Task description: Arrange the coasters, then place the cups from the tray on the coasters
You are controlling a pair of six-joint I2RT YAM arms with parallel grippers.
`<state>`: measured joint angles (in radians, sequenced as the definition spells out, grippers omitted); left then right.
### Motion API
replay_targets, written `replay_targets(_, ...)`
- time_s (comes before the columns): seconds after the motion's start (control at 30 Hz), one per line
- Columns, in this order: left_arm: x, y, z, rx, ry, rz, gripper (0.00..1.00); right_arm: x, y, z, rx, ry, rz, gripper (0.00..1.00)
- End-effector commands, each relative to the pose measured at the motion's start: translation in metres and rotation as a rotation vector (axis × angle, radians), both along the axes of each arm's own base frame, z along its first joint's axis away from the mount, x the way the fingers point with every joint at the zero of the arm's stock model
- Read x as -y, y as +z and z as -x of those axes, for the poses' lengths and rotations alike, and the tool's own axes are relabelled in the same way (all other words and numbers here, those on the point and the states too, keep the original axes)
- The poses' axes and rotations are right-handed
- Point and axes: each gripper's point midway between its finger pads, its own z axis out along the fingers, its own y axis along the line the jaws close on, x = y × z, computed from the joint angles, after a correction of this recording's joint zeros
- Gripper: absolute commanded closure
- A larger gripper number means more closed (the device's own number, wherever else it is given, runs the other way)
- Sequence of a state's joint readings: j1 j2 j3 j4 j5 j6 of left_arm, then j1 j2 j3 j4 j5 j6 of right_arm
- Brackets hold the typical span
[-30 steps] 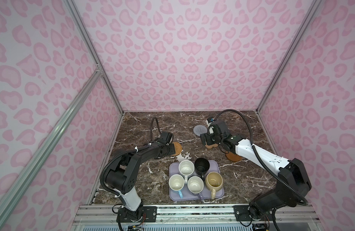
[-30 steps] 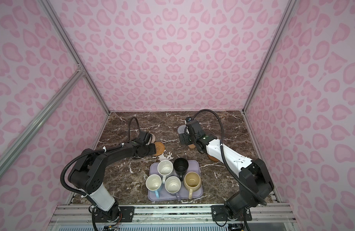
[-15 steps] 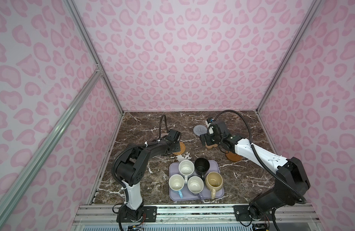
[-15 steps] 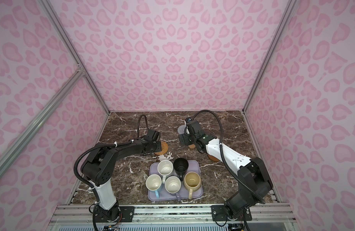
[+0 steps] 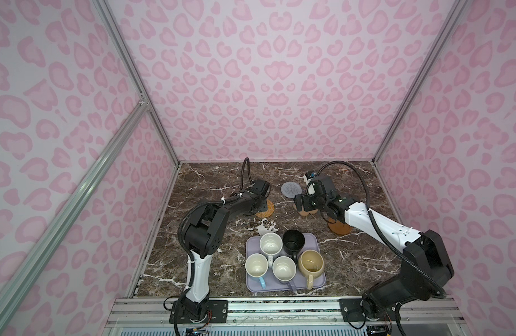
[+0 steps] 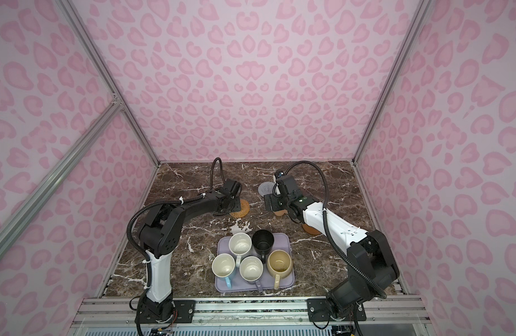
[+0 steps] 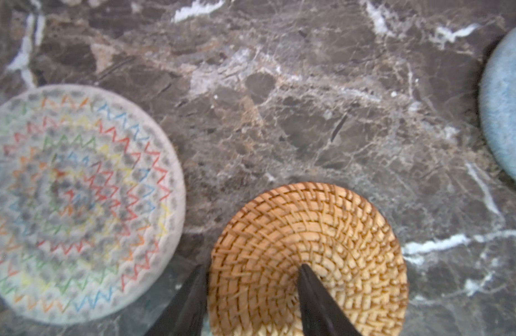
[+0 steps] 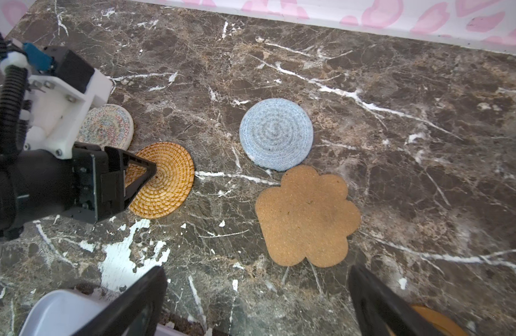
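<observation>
Nearest, mid-table, the lavender tray (image 5: 312, 241) carries, all upright, the light blue cup (image 5: 256, 264), lavender-grey cup (image 5: 284, 270) and beige-yellow cup (image 5: 310, 264) in the near row, with the white cup (image 5: 270, 244) and black cup (image 5: 293, 240) behind. Farther back on the right the brown disc coaster (image 5: 340, 229) lies half under the right arm (image 5: 376, 227), whose right gripper (image 8: 256, 305) hangs with jaws spread wide just beside the tan flower coaster (image 8: 307, 216). To its left the left gripper (image 7: 253, 269), jaws part-way apart and clamping nothing, straddles the rim of the orange rattan coaster (image 7: 309, 256), the white woven coaster (image 7: 76, 203) close beside. Farthest lies the grey-blue coaster (image 5: 290, 189), just beyond the flower.
</observation>
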<state>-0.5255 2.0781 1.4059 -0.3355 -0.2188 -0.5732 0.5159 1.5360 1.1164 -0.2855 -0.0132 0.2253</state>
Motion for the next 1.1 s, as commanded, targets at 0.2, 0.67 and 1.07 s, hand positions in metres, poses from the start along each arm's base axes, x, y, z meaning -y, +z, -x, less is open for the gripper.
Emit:
replay_targets(0.2,-0.010,-0.005,-0.011,-0.032,0.026,-0.044,0.49,0.001,-0.001,-0.002,0.003,-0.007,-0.023,0.00)
replay_targets(0.67,0.006,0.020,-0.028,0.030,-0.001,0.035,0.44,-0.003,-0.007,-0.007,-0.012,-0.008,-0.028,0.00)
replay_targets(1.07,-0.001,0.079,-0.031,0.135,0.024,0.060,0.39,-0.003,-0.006,-0.018,-0.009,-0.017,-0.023,0.00)
